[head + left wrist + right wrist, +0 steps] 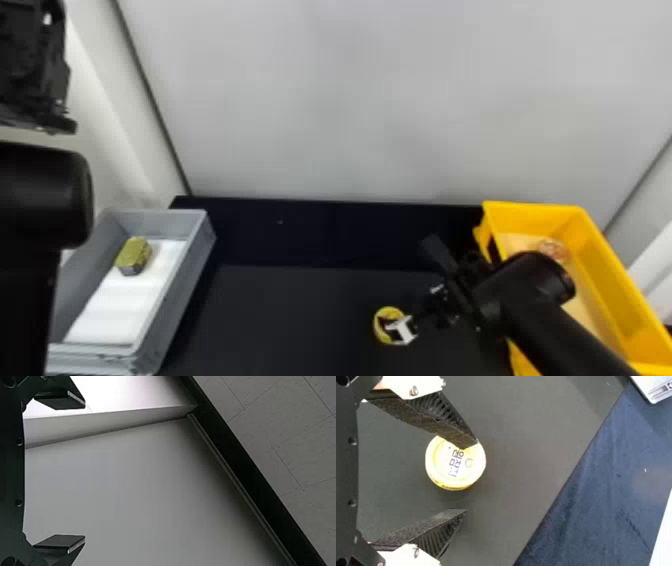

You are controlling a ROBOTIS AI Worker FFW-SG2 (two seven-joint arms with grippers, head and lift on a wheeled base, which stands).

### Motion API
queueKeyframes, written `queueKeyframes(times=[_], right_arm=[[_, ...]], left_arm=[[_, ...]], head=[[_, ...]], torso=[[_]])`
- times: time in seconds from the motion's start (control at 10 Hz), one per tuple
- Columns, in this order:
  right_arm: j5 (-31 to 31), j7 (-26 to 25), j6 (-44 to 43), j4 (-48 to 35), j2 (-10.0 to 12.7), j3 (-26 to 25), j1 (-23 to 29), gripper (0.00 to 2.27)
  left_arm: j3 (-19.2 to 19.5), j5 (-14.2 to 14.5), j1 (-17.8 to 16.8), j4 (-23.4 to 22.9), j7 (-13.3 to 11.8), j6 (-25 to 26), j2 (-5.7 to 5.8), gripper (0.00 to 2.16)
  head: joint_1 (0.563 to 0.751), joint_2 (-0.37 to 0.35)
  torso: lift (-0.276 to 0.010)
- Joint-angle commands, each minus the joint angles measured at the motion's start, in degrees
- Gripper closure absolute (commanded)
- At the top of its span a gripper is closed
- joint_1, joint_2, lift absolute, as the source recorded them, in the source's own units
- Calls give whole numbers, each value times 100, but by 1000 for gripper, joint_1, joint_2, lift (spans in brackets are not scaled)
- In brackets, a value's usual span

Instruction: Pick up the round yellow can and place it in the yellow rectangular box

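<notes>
Right wrist view: we see the round yellow can [455, 465] upright on the tabletop [526, 447], lid toward the camera, so we judge that its axis points up. The right tool [468, 478] is released, fingers spread, holding nothing. One fingertip overlaps the can's rim, though we cannot tell whether they touch; the other finger lies apart. The can is off-centre between them, so we judge that the tool should shift toward the overlapping finger's side before closing.

Head view: we find the can just beside that tool, to its left and slightly nearer to us. The right arm [550, 330] is the farther one, extending over the yellow rectangular box [530, 217]. The grey bin [195, 260] sits well apart, on the left.

Left wrist view: the left tool [84, 471] is released too, facing a pale wall [130, 487].
</notes>
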Motion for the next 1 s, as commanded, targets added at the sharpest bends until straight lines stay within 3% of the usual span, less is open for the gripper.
queueKeyframes(times=[0.0,0.6,0.9], right_arm=[[-11,1,-15,76,31,14,7,156],[-64,28,-50,103,75,93,15,156],[305,124,284,-1014,-224,-170,15,156]], left_arm=[[0,0,10,10,7,-27,-21,94],[18,-9,36,27,16,-45,-56,96],[124,-9,115,-157,-10,114,15,96]], head=[[663,54],[663,54],[663,54]], torso=[[-10],[-10],[-10]])
